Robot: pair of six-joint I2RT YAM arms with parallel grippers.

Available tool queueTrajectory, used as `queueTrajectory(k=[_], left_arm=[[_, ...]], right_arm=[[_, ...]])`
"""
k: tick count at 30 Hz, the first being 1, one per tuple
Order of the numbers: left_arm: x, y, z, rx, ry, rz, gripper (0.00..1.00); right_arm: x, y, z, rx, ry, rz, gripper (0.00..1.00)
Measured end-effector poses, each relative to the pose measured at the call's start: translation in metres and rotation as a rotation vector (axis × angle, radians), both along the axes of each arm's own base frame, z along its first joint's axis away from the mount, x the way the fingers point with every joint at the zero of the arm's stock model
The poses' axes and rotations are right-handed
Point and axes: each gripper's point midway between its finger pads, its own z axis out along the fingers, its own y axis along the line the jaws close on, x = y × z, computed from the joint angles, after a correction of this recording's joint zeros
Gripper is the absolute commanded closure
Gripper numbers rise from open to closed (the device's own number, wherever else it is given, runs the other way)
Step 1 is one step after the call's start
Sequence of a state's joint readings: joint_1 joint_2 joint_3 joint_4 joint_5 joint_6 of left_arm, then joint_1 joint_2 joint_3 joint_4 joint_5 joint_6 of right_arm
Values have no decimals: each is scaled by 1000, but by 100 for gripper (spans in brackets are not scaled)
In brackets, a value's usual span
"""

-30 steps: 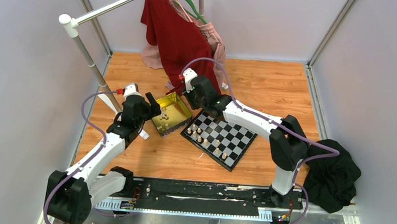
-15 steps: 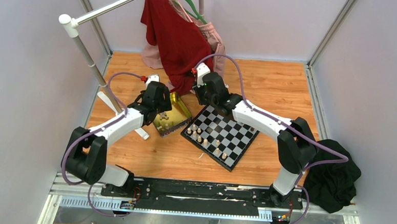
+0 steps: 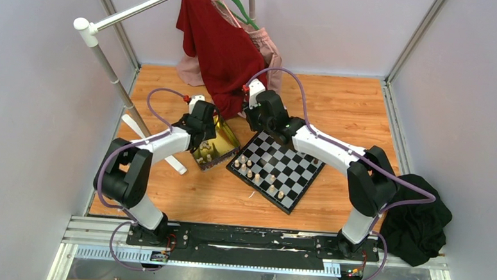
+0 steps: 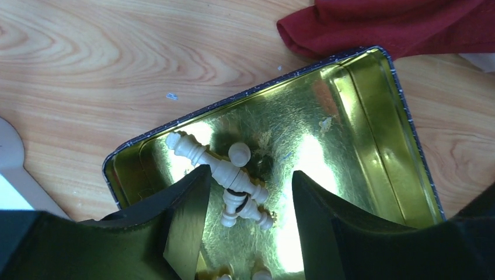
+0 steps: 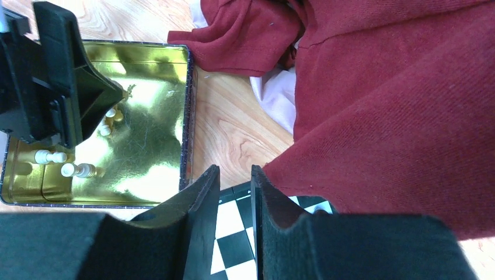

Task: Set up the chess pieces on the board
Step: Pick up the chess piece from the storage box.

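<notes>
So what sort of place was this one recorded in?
Probably a robot lab test cell: plain grey panel walls on metal framing, left arm and right arm bolted to a base rail, and mismatched props: a clothes rail plus a chessboard.

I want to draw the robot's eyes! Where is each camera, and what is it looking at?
Top external: high behind the bases, looking down at the table; shows the left arm, right arm, board and gold tin.
Left wrist: on the left arm, looking down into the tin; the left pincer straddles cream pieces.
Right wrist: on the right arm, looking down at the board's corner and red cloth; the right pincer shows.
Shared: both wrist views see the tin's pieces.
</notes>
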State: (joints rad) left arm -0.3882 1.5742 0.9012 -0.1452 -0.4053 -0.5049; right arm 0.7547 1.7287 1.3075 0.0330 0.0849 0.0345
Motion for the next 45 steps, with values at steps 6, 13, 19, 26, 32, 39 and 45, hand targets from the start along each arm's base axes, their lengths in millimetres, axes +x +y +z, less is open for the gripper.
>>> queueTrajectory(k=[6, 13, 19, 26, 32, 39, 45], left_arm=[[2, 1, -17, 20, 35, 11, 44], [11, 1, -17, 24, 13, 25, 48], [14, 1, -20, 27, 8, 31, 50], [13, 2, -26, 31, 22, 36, 54], [16, 6, -25, 27, 16, 46, 62], [16, 8, -26, 25, 16, 50, 68], [13, 9, -30, 28, 24, 51, 75]], right_arm=[[1, -1, -2, 2, 5, 1, 70], [1, -3, -4, 1, 10, 1, 70], [1, -3, -5, 2, 11, 2, 70], [1, -3, -5, 1, 13, 1, 71], [1, -3, -5, 2, 14, 2, 71], [1, -3, -5, 4, 15, 2, 71], [0, -2, -6, 13, 23, 3, 71]])
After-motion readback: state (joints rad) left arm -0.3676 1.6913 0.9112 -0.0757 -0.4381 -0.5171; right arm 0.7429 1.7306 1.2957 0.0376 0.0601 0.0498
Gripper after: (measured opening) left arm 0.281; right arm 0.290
